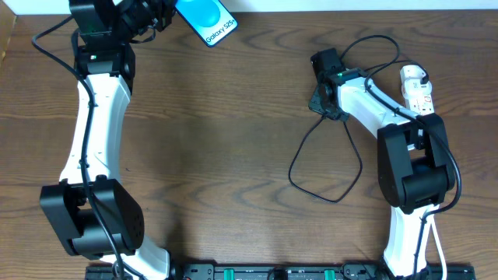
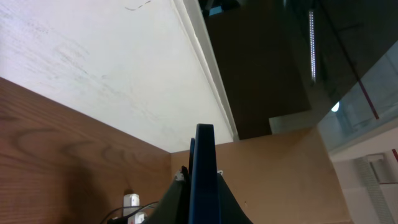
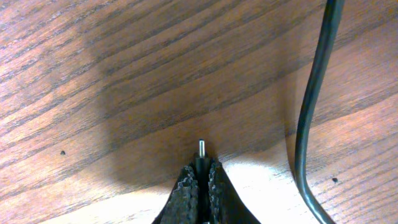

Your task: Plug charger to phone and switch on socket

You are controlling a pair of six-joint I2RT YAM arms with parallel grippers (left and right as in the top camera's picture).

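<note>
your left gripper (image 1: 168,14) is clamped on the phone (image 1: 206,22), which it holds at the table's far edge on the left side, screen facing the overhead view. your right gripper (image 3: 202,183) is pinched shut on the charger (image 3: 314,106) at its plug tip (image 3: 201,148), low over the wood right of centre. both pickups look done, but plug and phone are well apart, so you have the approach, the insertion and the socket (image 1: 415,84) switch left, and its state is too small to tell.

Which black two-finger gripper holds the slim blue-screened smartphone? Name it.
The left gripper, shut on the smartphone; the right gripper instead pinches the thin black charger cable's plug tip.
</note>
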